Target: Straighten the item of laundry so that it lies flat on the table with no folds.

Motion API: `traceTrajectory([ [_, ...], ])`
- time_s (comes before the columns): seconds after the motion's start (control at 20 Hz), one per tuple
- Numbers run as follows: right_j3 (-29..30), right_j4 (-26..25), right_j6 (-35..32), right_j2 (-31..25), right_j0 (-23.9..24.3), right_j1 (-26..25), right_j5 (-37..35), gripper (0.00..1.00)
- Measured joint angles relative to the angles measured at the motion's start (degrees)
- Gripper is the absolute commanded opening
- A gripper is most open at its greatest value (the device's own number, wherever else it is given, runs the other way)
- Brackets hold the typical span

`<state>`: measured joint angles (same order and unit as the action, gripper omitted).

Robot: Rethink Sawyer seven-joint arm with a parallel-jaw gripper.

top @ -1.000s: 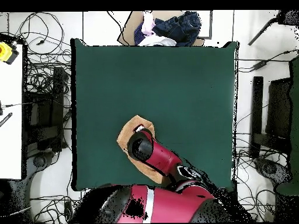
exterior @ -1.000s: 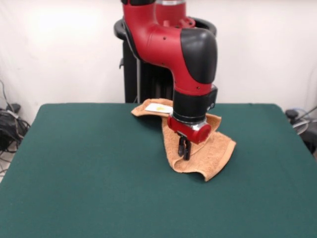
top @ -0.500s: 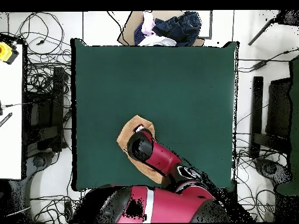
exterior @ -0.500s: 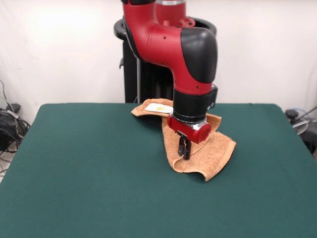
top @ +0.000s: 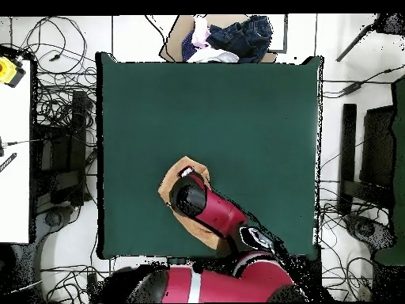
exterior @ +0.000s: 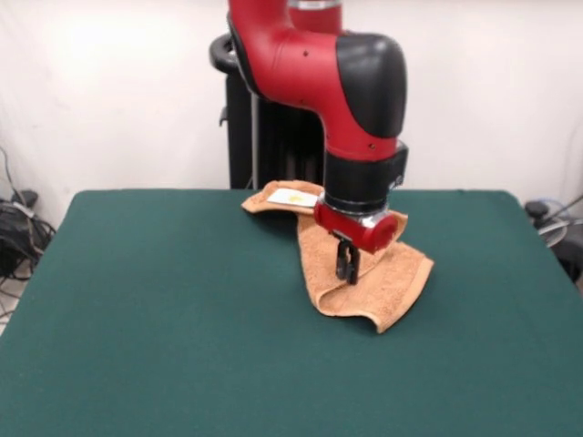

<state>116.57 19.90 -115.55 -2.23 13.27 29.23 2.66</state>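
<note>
We found the near half of the table (exterior: 164, 346) bare green felt, the work all gathered toward its far edge, a little to the right of centre as the front camera faced it. There the towel (exterior: 392, 282) lay crumpled, its nearest corner curled and lifted off the felt, a doubled flap running back toward the far edge with a white label (exterior: 291, 196) showing on top. We judged the cloth light, soft and limp, likely to drag and bunch on the felt rather than slide cleanly, and best taken by a free corner or the edge of the folded flap, then drawn outward. The gripper (exterior: 345, 270) hung over the middle of the towel, its dark fingers drawn close together with the tips at or just above the terry; we could not tell whether any cloth was pinched between them. From overhead, the arm's wrist hid most of the towel (top: 168, 188), leaving only an orange rim visible near the robot's edge of the table (top: 237, 103). The folds were not yet out.
</note>
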Motion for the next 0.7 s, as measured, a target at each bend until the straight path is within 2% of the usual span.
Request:
traceTrajectory([
  [0.5,0.1,0.0,0.0,5.0,-4.3,10.2,-17.0,0.0],
  [0.7,0.1,0.0,0.0,5.6,-3.9,12.5,-18.5,0.0],
])
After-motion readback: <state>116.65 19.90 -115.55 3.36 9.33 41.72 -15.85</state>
